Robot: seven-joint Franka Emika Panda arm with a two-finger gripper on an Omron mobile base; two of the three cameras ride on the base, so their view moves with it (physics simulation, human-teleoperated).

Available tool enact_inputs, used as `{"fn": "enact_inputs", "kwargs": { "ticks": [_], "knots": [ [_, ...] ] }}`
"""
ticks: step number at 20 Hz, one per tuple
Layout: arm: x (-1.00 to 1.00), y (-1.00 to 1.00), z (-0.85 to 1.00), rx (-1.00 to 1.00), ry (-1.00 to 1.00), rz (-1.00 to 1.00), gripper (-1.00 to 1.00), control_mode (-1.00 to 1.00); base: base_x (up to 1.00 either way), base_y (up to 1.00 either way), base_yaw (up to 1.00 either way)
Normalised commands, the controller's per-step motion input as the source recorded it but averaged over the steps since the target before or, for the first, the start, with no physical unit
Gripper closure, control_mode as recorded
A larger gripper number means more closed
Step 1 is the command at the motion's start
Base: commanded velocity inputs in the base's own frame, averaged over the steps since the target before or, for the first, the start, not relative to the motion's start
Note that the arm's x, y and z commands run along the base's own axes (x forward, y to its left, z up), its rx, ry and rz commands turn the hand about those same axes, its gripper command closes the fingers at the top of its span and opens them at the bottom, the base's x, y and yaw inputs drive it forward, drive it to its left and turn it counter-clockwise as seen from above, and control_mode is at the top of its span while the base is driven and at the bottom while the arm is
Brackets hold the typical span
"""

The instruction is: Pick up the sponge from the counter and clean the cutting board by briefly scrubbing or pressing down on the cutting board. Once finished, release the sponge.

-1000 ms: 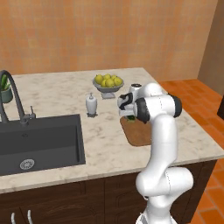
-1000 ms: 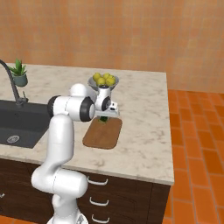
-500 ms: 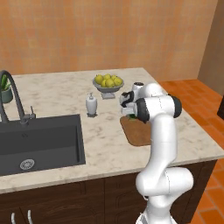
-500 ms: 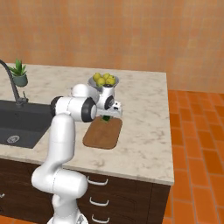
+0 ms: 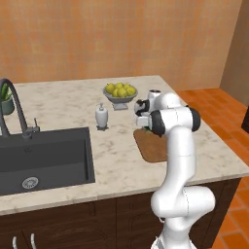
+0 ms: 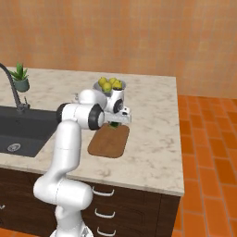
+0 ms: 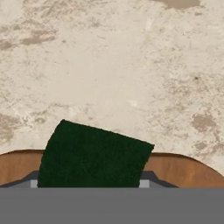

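Observation:
My gripper (image 5: 144, 127) hangs over the far end of the brown cutting board (image 5: 151, 147), shut on the sponge (image 7: 94, 155). The sponge is a dark green block, close in the hand view, covering part of the board's rounded far edge (image 7: 186, 168). A sliver of green sponge (image 6: 113, 125) peeks out under the hand in the right base view, just above the board (image 6: 109, 143). Beige marble counter (image 7: 113, 65) stretches beyond the board. The fingertips show on either side of the sponge.
A bowl of lemons (image 5: 120, 92) stands just behind the hand. A white soap dispenser (image 5: 101, 116) sits to its left, beside the dark sink (image 5: 44, 155) with its faucet (image 5: 14, 104). A small potted plant (image 6: 21, 78) is at the far left. The counter ends to the board's right (image 6: 173, 139).

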Motion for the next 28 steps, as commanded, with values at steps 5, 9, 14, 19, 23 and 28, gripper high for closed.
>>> {"fn": "enact_inputs", "kwargs": {
  "ticks": [5,9,14,19,23,28],
  "knots": [
    [-0.43,-1.0,-0.73,0.03,0.02,0.04,1.0,-1.0,0.0,0.0,0.0],
    [-0.34,-0.85,-0.21,0.02,-0.09,0.02,1.0,-1.0,0.0,0.0,0.0],
    [-0.34,-0.57,-0.44,0.0,-0.04,0.0,1.0,-1.0,0.0,0.0,0.0],
    [-0.46,-0.13,-0.76,-0.01,-0.04,0.0,1.0,-1.0,0.0,0.0,0.0],
    [-0.95,-0.11,-0.38,0.0,-0.02,0.0,1.0,-1.0,0.0,0.0,0.0],
    [-0.68,0.01,-0.68,-0.02,0.0,0.0,1.0,-1.0,0.0,0.0,0.0]
  ]
}}
